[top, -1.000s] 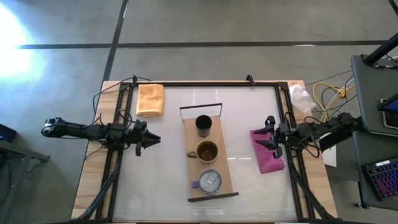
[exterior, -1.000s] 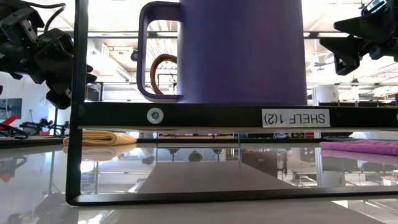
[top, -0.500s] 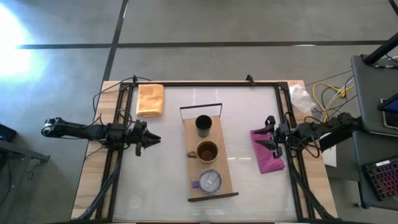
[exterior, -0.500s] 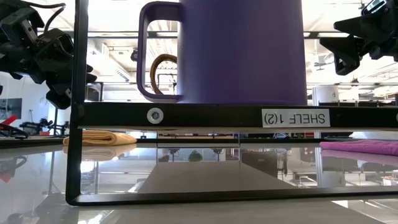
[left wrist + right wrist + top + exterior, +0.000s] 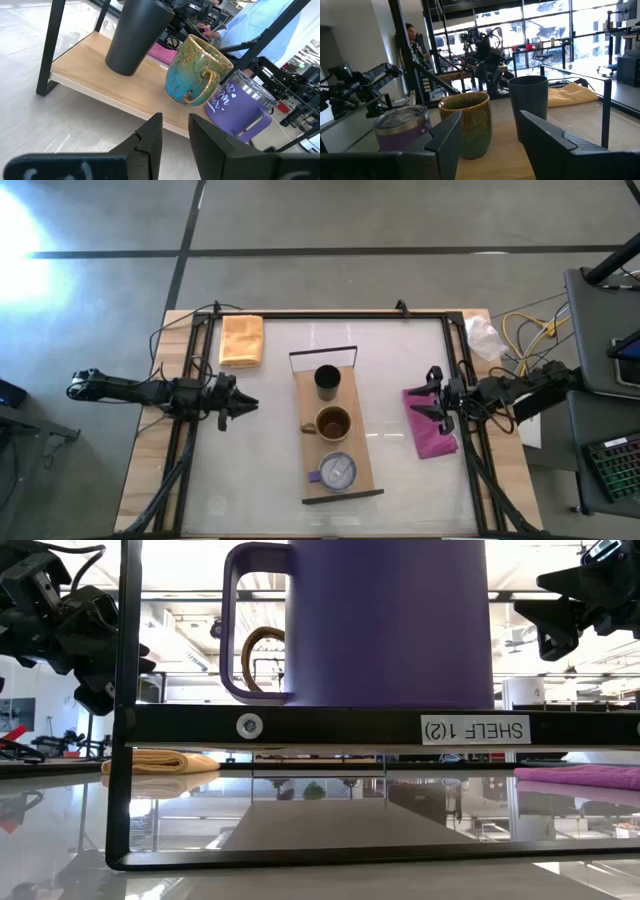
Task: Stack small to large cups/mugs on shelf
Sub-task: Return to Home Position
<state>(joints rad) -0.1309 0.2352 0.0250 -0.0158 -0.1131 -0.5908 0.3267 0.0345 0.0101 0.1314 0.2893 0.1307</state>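
Observation:
The light-wood shelf (image 5: 352,448) stands mid-table, running from far to near. Three vessels stand upright on their bases in a row on it: the black cup (image 5: 327,380) at the far end, the brown mug (image 5: 333,423) in the middle, and the silvery mug with a purple handle (image 5: 337,471) at the near end. My left gripper (image 5: 245,402) hovers open to the left of the shelf. My right gripper (image 5: 418,406) hovers open to its right, above the magenta cloth. The left wrist view shows the black cup (image 5: 135,37), the mug (image 5: 197,70) and the purple mug (image 5: 240,102) beyond my open fingers.
A folded orange cloth (image 5: 241,340) lies at the far left of the table and a magenta cloth (image 5: 430,425) at the right. The dark shelf frame (image 5: 330,727) and the purple mug (image 5: 390,620) fill the low view. A person (image 5: 250,30) sits beyond the table.

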